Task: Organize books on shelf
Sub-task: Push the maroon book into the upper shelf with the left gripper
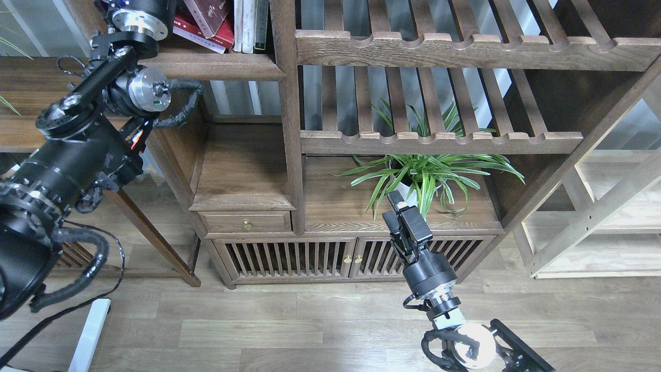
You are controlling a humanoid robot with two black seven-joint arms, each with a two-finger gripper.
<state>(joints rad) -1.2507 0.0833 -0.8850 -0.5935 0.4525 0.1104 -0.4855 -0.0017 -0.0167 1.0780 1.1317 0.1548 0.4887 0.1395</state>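
Soft, even daylight fills the frame, brightest behind the slatted shelves [444,77] in the upper middle and at the pale upper left corner. Glare sits on the metal joints of the left arm [93,129] in the upper left. Shadows are faint and diffuse. Focus is sharp throughout; straight lines bow slightly toward the edges.

Dark matt grainy wood shelf [217,66], glossy paper books [206,20], matt blk plastic right tool [400,206]

Place: you're in a home living room or study | Evidence: dark wooden display cabinet [289,155], potted spider plant [428,173], wood-plank floor [310,320], shelved books [217,23]
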